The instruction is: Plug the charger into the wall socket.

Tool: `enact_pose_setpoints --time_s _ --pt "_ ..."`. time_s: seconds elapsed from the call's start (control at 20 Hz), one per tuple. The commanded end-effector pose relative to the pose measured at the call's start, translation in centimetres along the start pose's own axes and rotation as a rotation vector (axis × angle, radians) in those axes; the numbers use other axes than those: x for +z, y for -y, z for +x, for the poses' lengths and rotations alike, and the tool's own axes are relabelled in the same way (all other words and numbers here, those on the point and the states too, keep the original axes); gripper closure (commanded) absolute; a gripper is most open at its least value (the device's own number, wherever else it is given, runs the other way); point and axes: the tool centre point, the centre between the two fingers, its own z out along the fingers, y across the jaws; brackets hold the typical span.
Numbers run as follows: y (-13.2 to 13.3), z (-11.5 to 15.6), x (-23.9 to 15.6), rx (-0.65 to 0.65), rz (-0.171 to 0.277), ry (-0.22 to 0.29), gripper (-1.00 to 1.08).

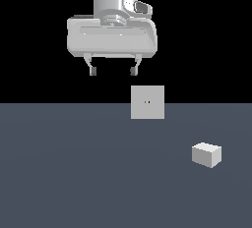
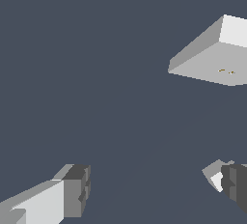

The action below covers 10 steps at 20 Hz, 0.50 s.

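The charger [image 1: 206,155], a small whitish block, lies on the dark floor toward the exterior view's right. The wall socket [image 1: 147,102], a flat light-grey square panel with two tiny dots at its centre, stands upright farther back. My gripper [image 1: 113,71] hangs open and empty high above the floor, up and to the exterior view's left of the socket and far from the charger. The wrist view shows the socket [image 2: 212,56] from above, with both fingertips [image 2: 75,189] spread wide. A whitish corner that looks like the charger [image 2: 215,176] peeks out beside the other fingertip.
The dark grey-blue floor [image 1: 74,173] stretches flat across the scene under a black background. Apart from the charger and the socket, nothing stands on it.
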Motion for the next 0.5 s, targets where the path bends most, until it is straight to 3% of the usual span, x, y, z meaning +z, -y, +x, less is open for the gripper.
enact_pose_setpoints --time_s 0.0,0.45 --pt "0.0 0.0 0.0 0.000 0.000 0.000 -0.92" --pt "-1.4 -0.1 0.8 0.076 -0.006 -0.012 -0.92"
